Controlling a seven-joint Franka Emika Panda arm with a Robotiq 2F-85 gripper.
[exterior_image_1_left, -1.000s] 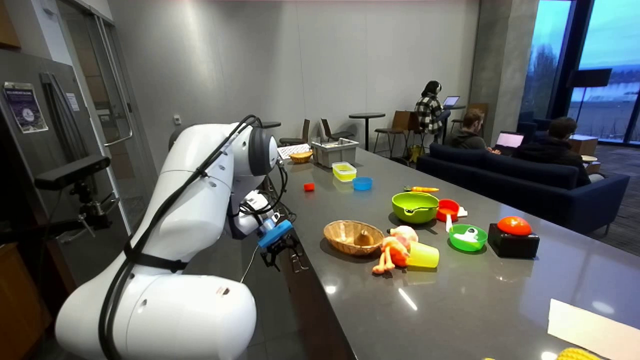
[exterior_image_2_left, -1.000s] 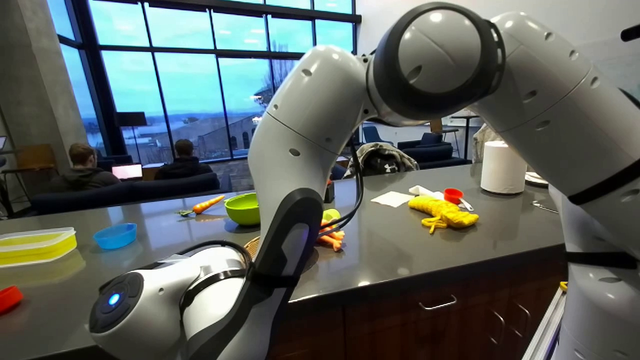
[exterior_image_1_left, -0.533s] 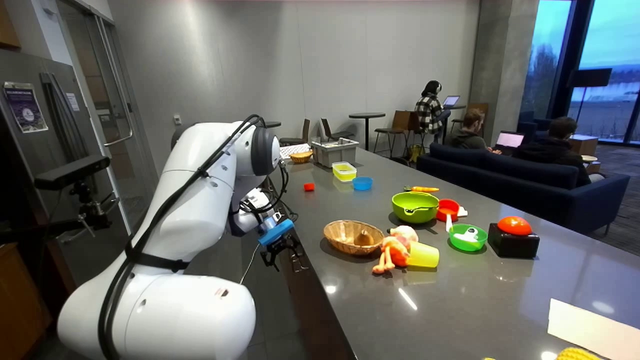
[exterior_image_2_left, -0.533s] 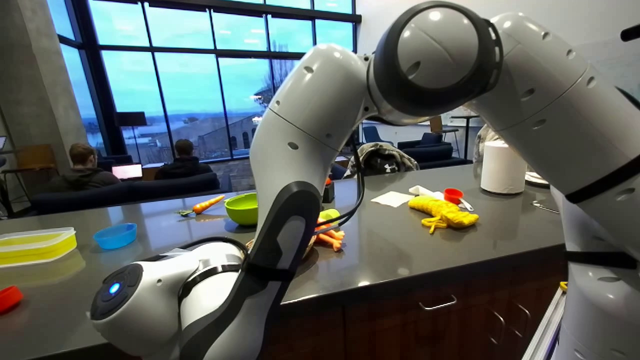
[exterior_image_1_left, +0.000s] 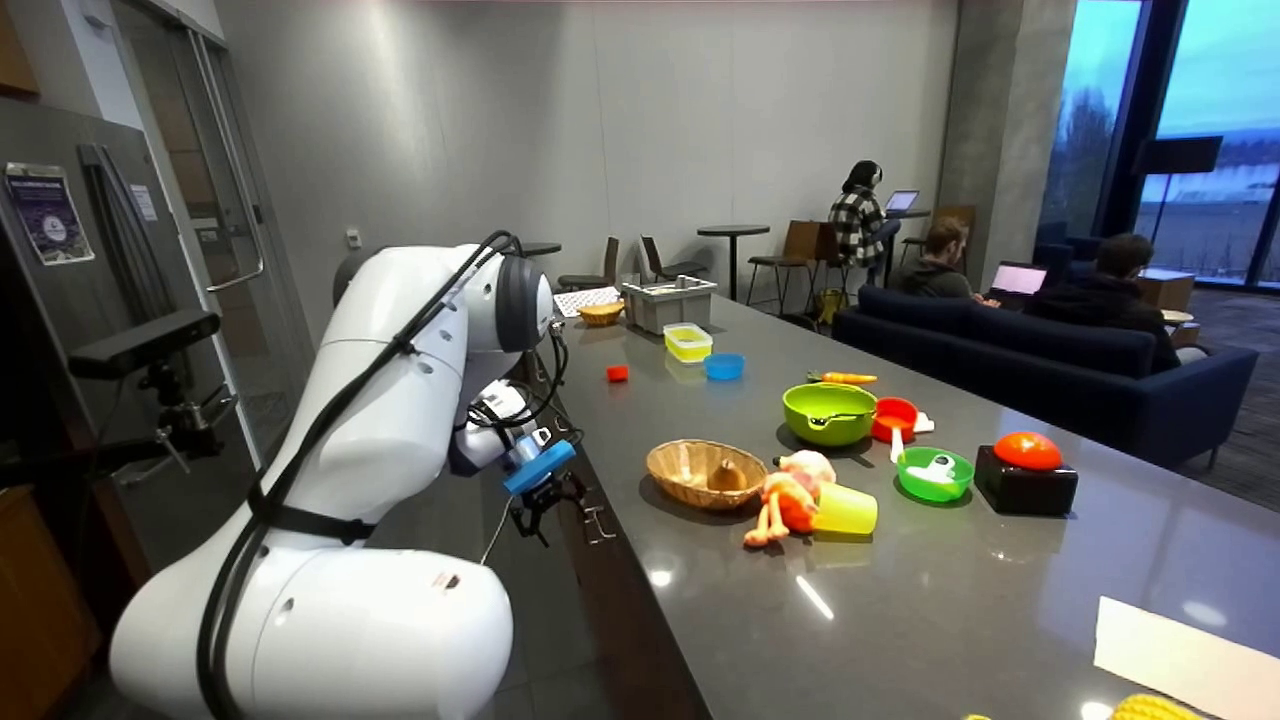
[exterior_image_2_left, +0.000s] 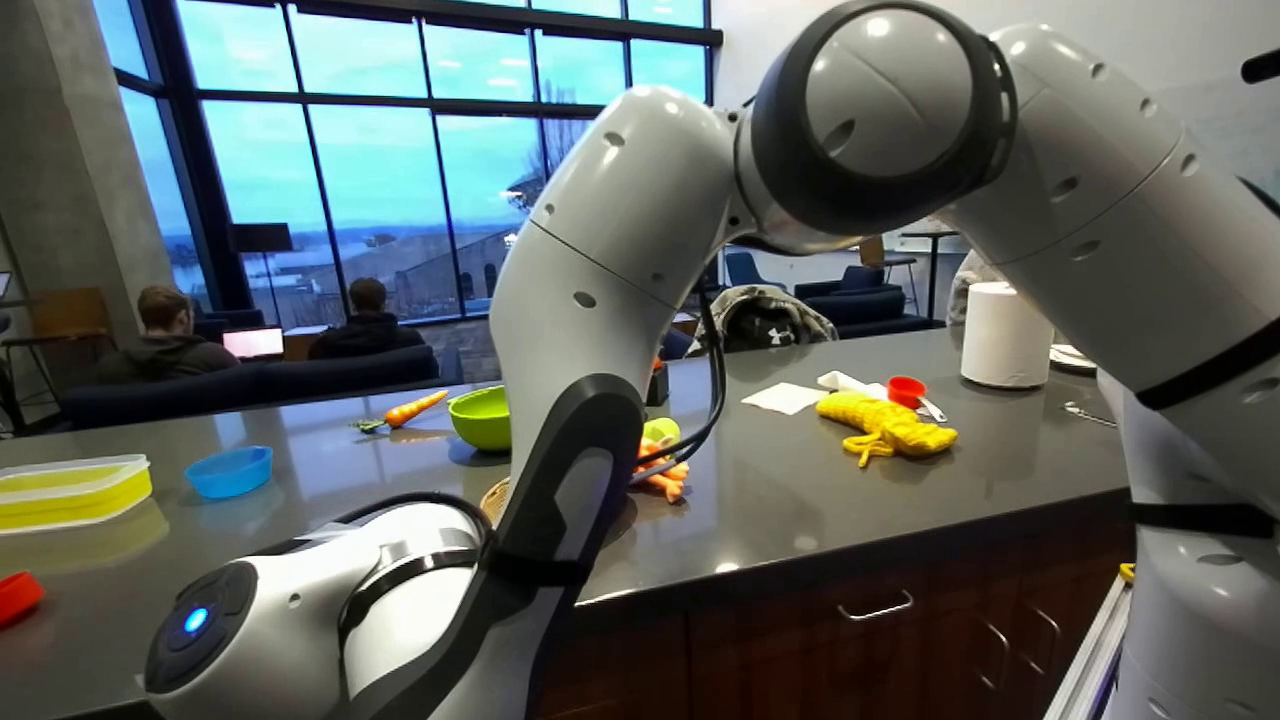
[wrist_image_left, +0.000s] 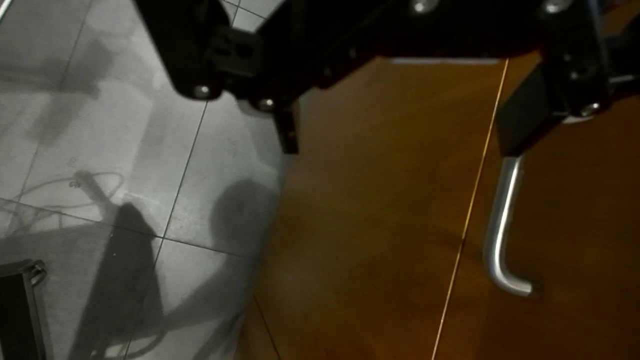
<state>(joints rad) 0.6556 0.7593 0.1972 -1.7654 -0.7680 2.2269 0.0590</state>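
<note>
Steel handle (wrist_image_left: 501, 225) on wood front (wrist_image_left: 370, 215). Your gripper (wrist_image_left: 400, 150) nr same front, fingers (wrist_image_left: 530, 112) wide apart, nothing held. One finger hides handle's end in wrist cam; contact unclear. Swing sideways & you'd prob. snag handle.

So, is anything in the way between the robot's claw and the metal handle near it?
Nothing visible. In the wrist view, the open gripper hides one end of the metal handle; whether they touch, I can't tell.
</note>
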